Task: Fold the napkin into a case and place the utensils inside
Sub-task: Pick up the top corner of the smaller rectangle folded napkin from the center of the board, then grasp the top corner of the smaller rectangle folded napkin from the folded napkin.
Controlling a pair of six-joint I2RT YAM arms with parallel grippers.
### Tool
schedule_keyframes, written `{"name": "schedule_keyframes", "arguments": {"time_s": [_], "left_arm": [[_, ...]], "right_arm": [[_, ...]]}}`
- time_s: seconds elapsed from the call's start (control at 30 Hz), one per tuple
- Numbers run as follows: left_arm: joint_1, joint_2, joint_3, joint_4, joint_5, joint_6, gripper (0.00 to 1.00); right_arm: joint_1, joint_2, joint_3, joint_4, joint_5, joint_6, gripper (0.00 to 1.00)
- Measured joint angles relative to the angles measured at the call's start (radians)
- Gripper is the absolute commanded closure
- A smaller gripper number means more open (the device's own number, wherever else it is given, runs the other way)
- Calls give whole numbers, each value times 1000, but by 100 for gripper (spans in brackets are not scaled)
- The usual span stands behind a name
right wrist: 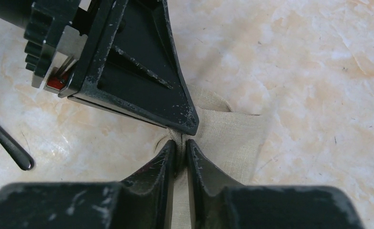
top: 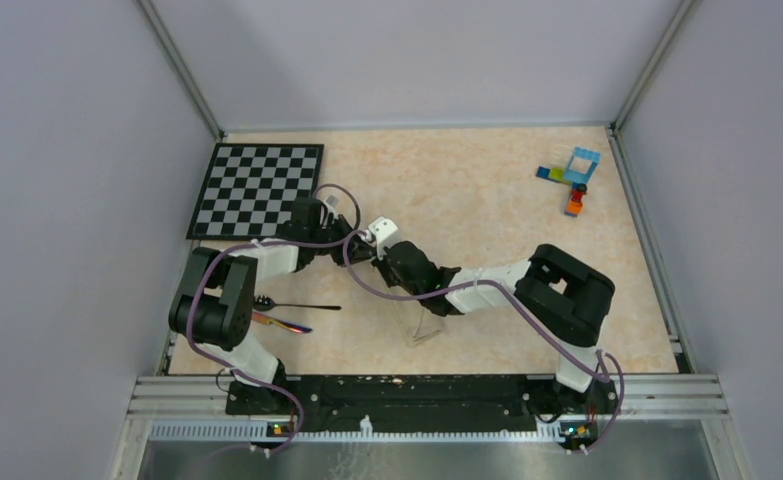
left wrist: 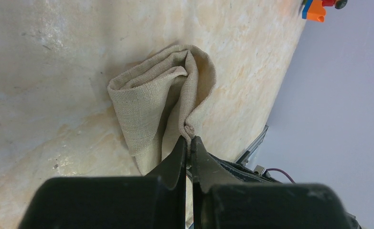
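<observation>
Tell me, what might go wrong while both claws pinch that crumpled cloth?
The left claw and right claw grip the napkin at almost one spot, so they could bump. The cloth is bunched, not flat, so a pull may fold it crookedly or slip free. The utensils lie beside the left arm and might get knocked.

Table layout, read from its centre
The napkin (left wrist: 162,98) lies bunched on the table (top: 467,170) near the middle, left gripper (left wrist: 188,143) and right gripper (right wrist: 180,145) meeting on it; chequered board (top: 257,188) at 10 o'clock, toy bricks (top: 572,180) at 2 o'clock, 2 utensils (top: 289,313) at 8 o'clock.
</observation>
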Motion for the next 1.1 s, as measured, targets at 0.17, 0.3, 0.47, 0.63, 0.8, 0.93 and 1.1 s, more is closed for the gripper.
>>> {"name": "schedule_keyframes", "arguments": {"time_s": [0.17,0.3,0.47,0.63,0.8,0.93,1.1], "left_arm": [[2,0,0,0,0,0,100],[2,0,0,0,0,2,100],[2,0,0,-6,0,1,100],[5,0,0,-6,0,1,100],[6,0,0,-7,-3,2,100],[9,0,0,-16,-5,3,96],[11,-6,-2,-18,-6,29,48]], "right_arm": [[0,0,2,-2,13,6,100],[0,0,3,-5,13,11,98],[0,0,3,-10,6,21,77],[0,2,6,-12,-5,21,75],[1,35,40,-24,-3,19,95],[1,41,46,-27,9,16,100],[2,41,50,-44,11,20,100]]}}
